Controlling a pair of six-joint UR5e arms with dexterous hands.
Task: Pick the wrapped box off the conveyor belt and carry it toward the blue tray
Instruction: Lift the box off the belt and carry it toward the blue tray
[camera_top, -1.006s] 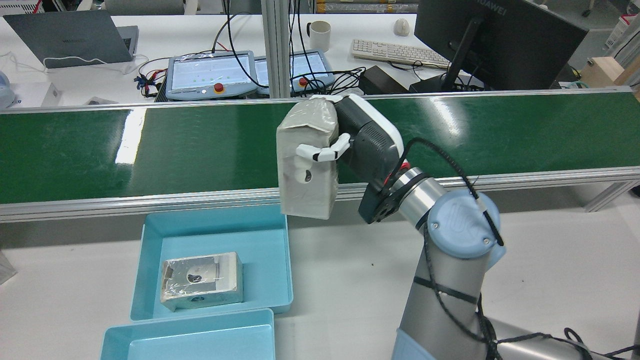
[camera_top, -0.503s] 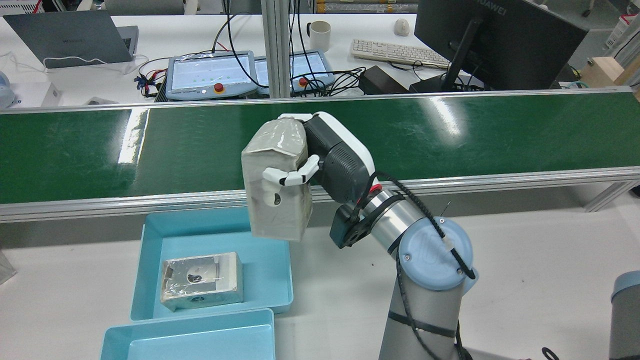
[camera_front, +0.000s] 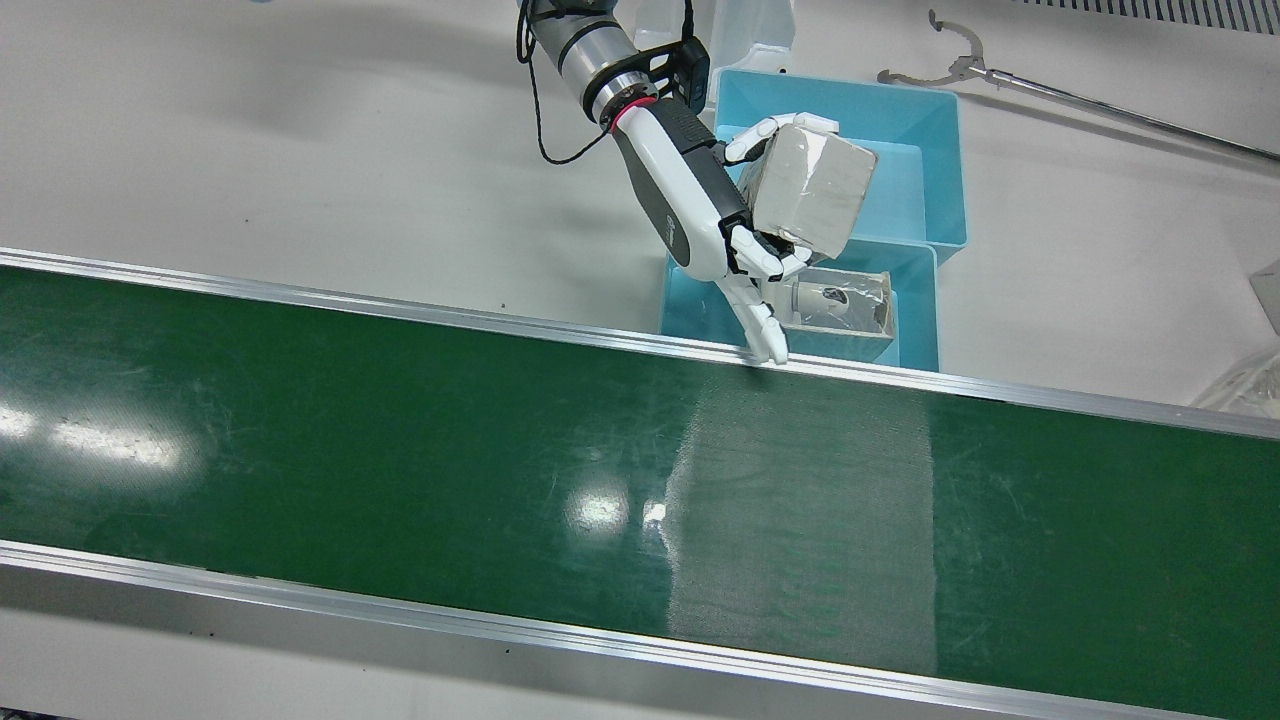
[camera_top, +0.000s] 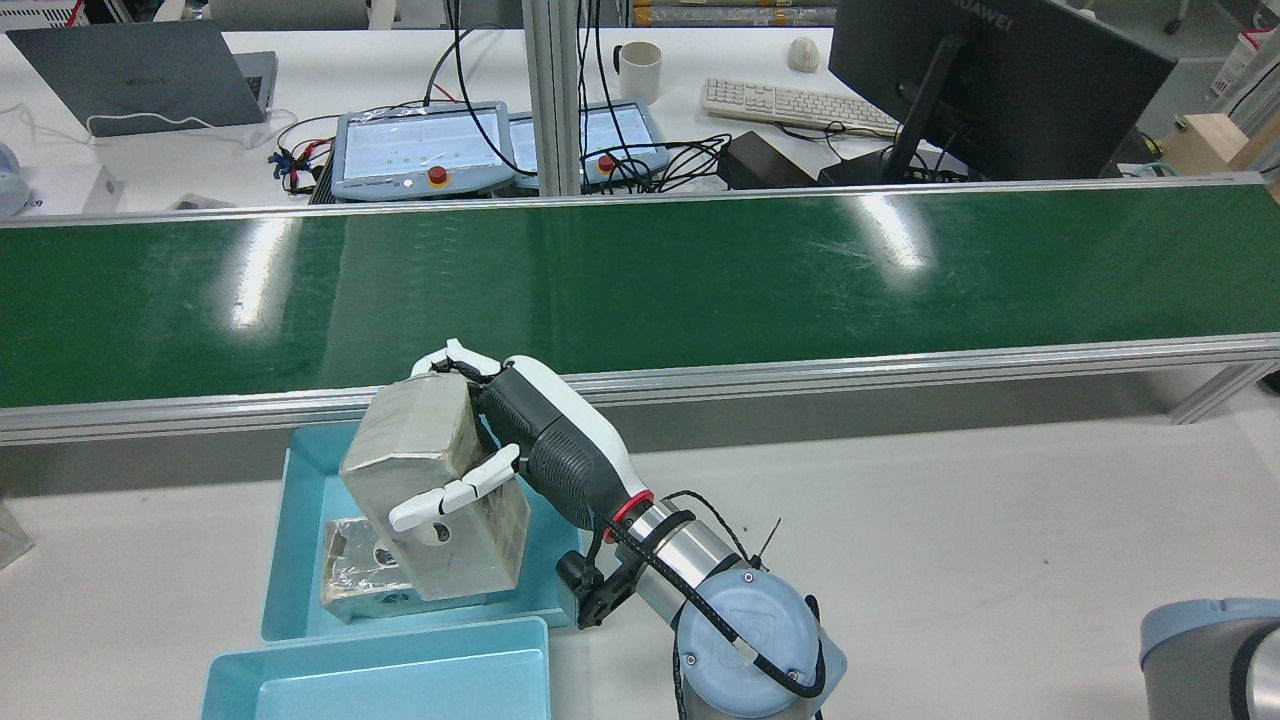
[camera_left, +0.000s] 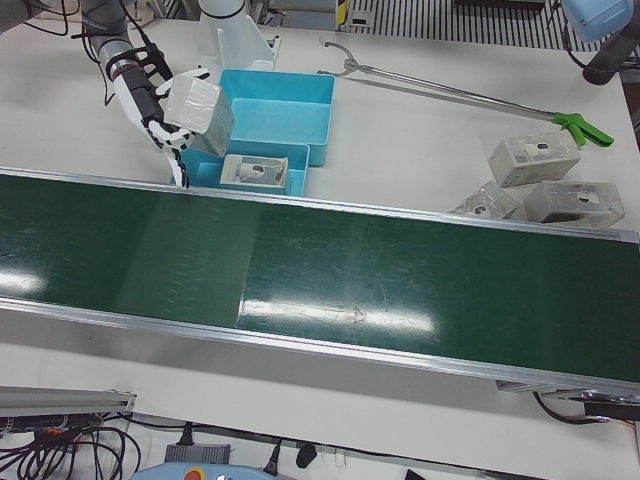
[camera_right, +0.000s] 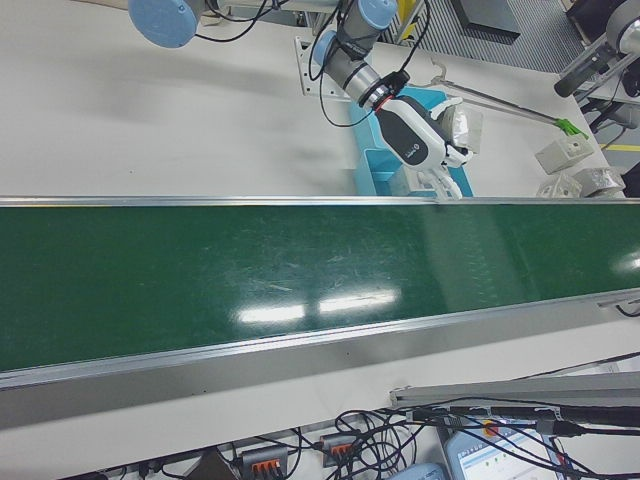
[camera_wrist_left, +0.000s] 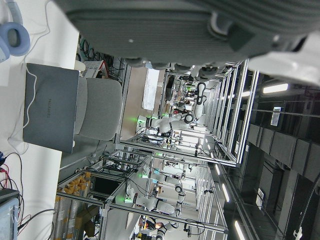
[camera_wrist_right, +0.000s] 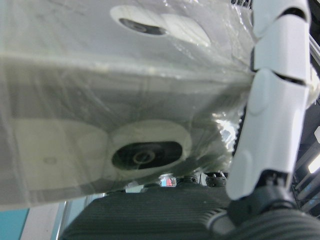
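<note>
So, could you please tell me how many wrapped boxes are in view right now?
5: one wrapped box held in the right hand above the blue tray, one lying in that tray, and three on the table beyond the conveyor. Others may be hidden.

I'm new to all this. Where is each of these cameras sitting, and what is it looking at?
Front view: overhead, opposite the robot, looking down on the conveyor belt; shows the right hand gripping the wrapped box.
Rear view: high behind the robot, looking forward; same hand, over the blue tray.
Left-front and right-front views: the far side, angled; hand and box again.
Left hand view: sideways, room only.
Right hand view: pressed against the box.
Front and rear views share box, tray and belt.
</note>
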